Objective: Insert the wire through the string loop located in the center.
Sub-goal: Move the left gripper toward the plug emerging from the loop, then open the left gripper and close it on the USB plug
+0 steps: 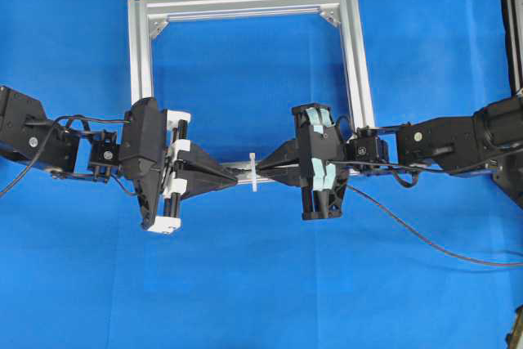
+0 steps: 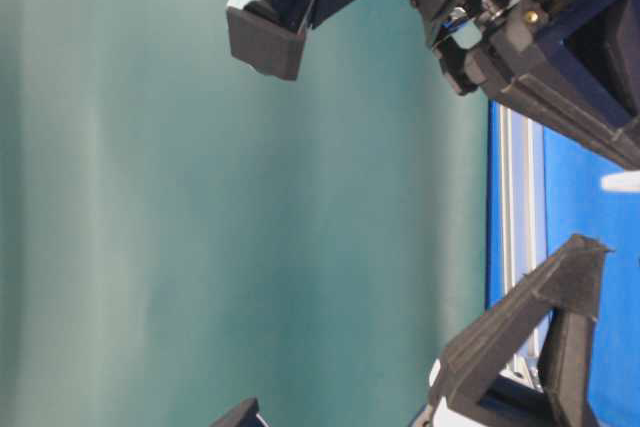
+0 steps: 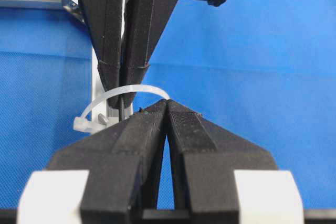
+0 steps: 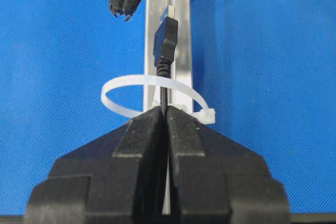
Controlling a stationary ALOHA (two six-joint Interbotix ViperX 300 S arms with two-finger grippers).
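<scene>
Wire (image 4: 166,51) sits pinched in your right end effector (image 4: 165,109), plug tip already poking through the string loop (image 4: 157,95) on the frame's (image 1: 355,63) near rail. Your left end effector (image 3: 167,103) waits closed and empty; it must take the plug.

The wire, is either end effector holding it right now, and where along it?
The right end effector pinches the wire just behind its plug, which has passed through the string loop. The left end effector holds nothing.
</scene>
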